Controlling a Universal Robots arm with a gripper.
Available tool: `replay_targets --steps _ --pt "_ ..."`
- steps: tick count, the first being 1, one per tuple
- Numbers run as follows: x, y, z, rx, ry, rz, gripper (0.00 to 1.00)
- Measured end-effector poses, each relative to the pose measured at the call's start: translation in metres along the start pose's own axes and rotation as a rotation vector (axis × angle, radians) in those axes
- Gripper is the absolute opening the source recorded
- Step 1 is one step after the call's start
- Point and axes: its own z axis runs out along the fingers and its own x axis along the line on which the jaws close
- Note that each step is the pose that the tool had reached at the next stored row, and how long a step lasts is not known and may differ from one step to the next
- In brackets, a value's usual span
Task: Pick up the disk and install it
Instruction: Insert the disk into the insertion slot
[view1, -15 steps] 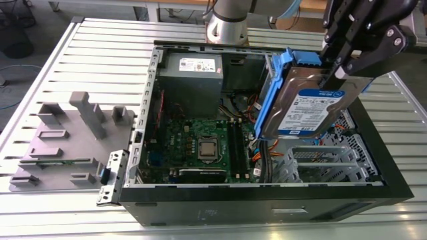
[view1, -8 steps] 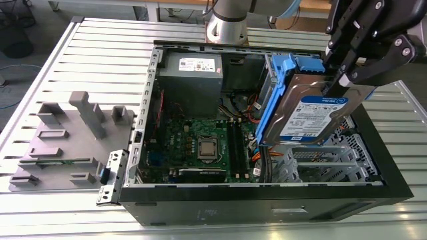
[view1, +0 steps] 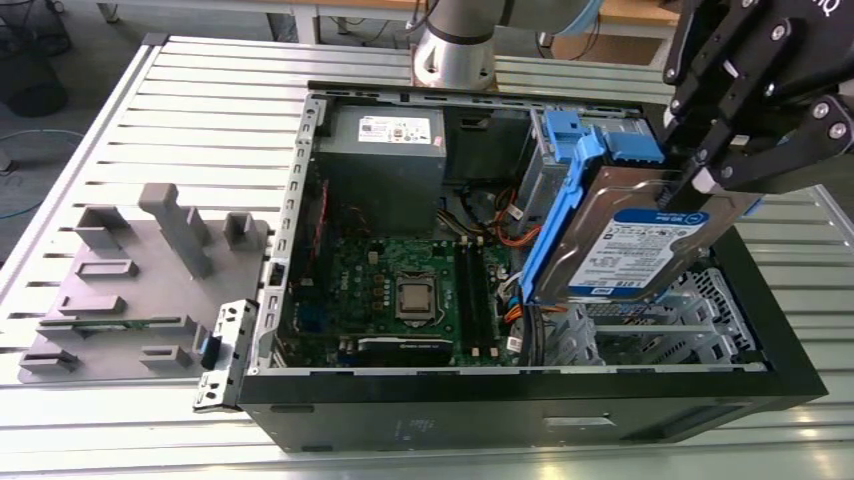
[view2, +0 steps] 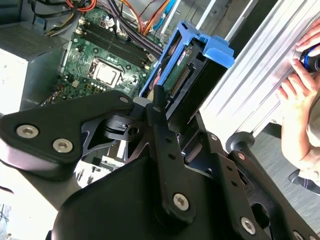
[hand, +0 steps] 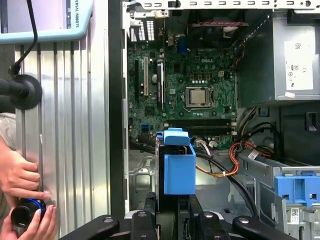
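While the ribbed aluminium worktop (view1: 174, 110) carries the open black tower case (view1: 534, 420), the flat silver disk (view1: 641, 245), edged by a blue plastic bracket (view1: 550, 220), hangs tilted above the case's perforated bay (view1: 667, 320), its upper edge pinched by the black claw (view1: 703, 172).

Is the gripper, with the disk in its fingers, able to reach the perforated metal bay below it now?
Likely yes. The gripper holds the disk tilted just above the perforated bay. The case is open, and nothing visible lies between them.
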Motion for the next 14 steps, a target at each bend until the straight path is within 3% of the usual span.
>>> replay_targets --steps 9,14 --pt "-0.0003 -0.0295 0.0033 -0.006 0.0003 0.0 0.35" --pt "-0.0009 -0.0426 0.0056 -0.0086 0.0006 0.0 0.35"
